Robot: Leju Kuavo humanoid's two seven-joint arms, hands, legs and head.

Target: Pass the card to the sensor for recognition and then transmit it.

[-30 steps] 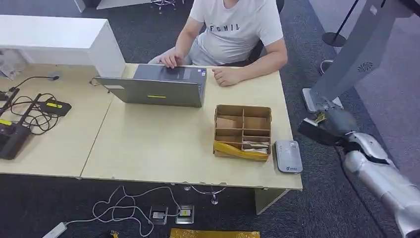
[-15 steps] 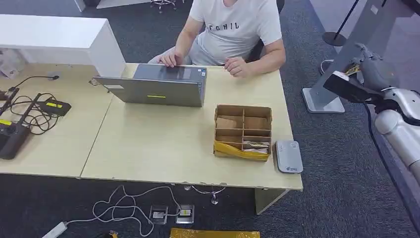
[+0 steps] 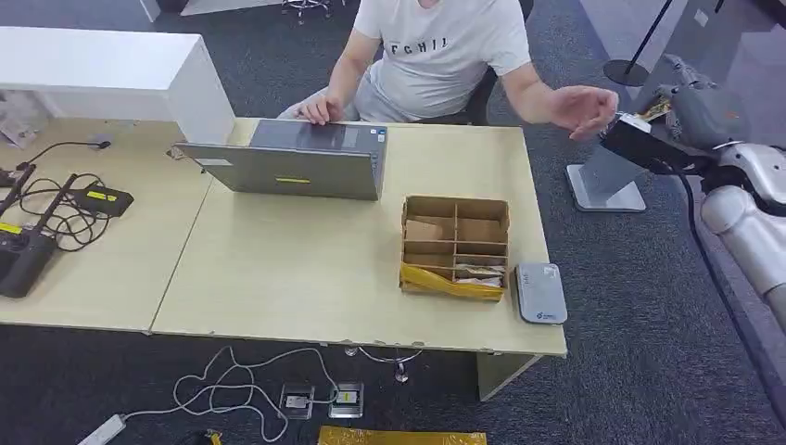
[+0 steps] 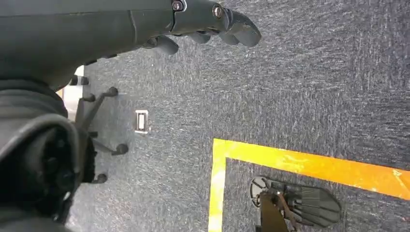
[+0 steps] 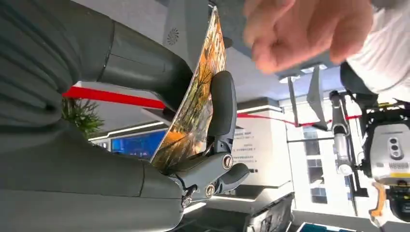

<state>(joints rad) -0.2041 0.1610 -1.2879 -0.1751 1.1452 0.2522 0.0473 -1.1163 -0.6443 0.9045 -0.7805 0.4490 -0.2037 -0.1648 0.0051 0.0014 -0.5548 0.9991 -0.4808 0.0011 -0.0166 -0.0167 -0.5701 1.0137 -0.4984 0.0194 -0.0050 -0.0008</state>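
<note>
card (image 5: 196,104) — pinched between right hand (image 5: 159,145) thumb and fingers (image 5: 221,108)

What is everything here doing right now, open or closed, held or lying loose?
Card: held upright in the right hand.
Left hand: holds nothing, hanging over the carpet.
Person's hand: open, reaching toward the card.
Laptop: open, on the table.
Cardboard box: open-topped, divided into compartments.
Grey sensor: lying flat at the table's corner.

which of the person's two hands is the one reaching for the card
The raised hand, stretched out past the table's edge toward the card that the right hand holds. The person's other hand rests by the laptop.
</note>
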